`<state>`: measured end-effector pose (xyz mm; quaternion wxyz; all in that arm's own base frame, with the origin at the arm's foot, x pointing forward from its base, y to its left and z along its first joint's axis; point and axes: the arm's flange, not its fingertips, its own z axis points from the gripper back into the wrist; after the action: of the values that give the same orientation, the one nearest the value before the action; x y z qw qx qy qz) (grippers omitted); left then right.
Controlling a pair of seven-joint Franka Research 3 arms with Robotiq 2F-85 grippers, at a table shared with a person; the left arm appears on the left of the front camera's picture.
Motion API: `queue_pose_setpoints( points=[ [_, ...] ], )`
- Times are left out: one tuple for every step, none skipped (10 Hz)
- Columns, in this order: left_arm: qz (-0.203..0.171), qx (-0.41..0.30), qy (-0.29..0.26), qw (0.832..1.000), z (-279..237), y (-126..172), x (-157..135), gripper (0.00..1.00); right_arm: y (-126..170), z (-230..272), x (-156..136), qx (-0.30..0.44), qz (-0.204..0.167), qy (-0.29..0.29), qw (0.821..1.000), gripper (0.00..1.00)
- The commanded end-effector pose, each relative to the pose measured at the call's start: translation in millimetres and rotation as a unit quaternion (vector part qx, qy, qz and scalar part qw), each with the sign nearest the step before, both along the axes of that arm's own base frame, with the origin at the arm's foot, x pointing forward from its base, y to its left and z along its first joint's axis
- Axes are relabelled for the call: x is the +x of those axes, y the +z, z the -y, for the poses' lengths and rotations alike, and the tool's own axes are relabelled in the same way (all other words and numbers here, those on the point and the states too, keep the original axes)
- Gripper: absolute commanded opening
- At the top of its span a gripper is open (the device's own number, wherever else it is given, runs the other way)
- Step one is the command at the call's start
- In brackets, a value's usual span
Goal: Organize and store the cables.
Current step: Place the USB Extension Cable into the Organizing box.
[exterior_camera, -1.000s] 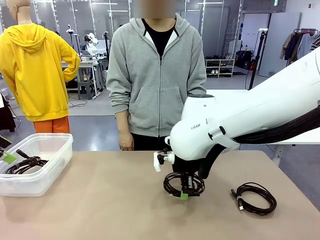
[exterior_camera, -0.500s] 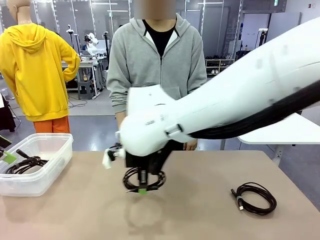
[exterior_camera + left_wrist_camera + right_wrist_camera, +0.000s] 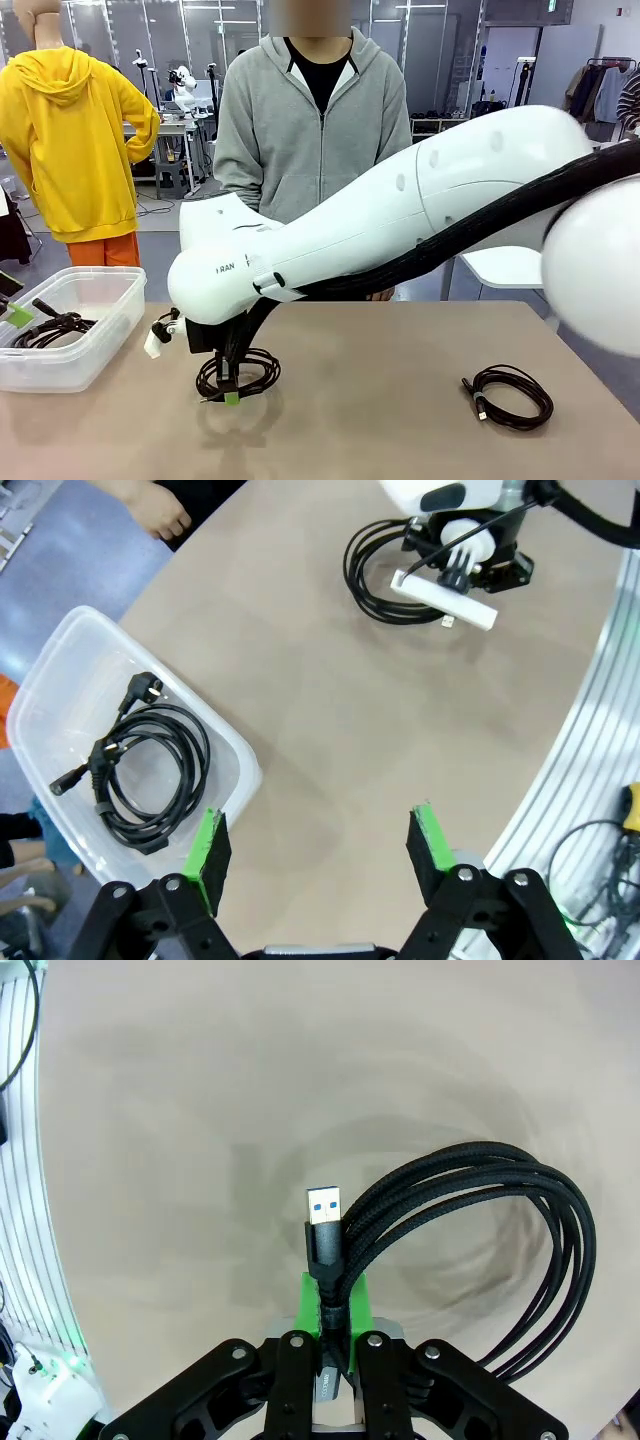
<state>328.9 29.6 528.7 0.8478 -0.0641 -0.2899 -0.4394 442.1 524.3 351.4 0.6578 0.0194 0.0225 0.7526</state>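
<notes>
Swung leftward across the table within the last second, the right gripper (image 3: 230, 392) clamps a coiled USB cable (image 3: 250, 372) just above the tabletop (image 3: 380, 440); a loose coil (image 3: 510, 395) waits at its right. Carrying appears underway. Next the cable must be lowered onto the table right of the plastic bin (image 3: 75, 285), which holds a power cord (image 3: 150, 770) under the empty, wide-open left gripper (image 3: 320, 850). A person (image 3: 315, 130) stands beyond.

Item moved: right gripper (image 3: 229, 392), coiled black cable (image 3: 255, 372) pinched between its pads, carried across the table (image 3: 400, 420) from right of centre to left of centre, now nearer the clear bin (image 3: 110, 300), its arm stretched farther across the person (image 3: 315, 130).
</notes>
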Motion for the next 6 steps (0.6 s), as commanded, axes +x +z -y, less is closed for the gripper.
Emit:
queue_pose_setpoints(
  points=[
    [0.003, -0.002, 0.012, 1.0, 2, 1, 3, 0.9, 7, -3, 1, -0.014, -0.003, -0.011, 1.0, 0.33],
    [0.003, -0.002, 0.012, 1.0, 2, 1, 3, 0.9, 9, 0, -1, -0.012, -0.005, -0.014, 1.0, 0.43],
    [0.003, -0.002, 0.012, 1.0, 2, 1, 3, 0.9, 9, 1, -2, -0.009, -0.009, -0.017, 1.0, 0.63],
    [0.0, 0.0, 0.0, 1.0, 0, 0, 0, 0.9, 6, 5, -2, -0.007, -0.014, -0.024, 1.0, 0.72],
    [0.016, 0.008, 0.0, 1.0, -11, 9, -12, 0.9, 6, 10, -2, 0.001, -0.015, -0.03, 0.999, 0.91],
    [0.01, 0.013, -0.019, 1.0, -6, 9, -16, 0.9, 11, 17, -2, 0.011, -0.01, -0.039, 0.999, 0.99]
  ],
)
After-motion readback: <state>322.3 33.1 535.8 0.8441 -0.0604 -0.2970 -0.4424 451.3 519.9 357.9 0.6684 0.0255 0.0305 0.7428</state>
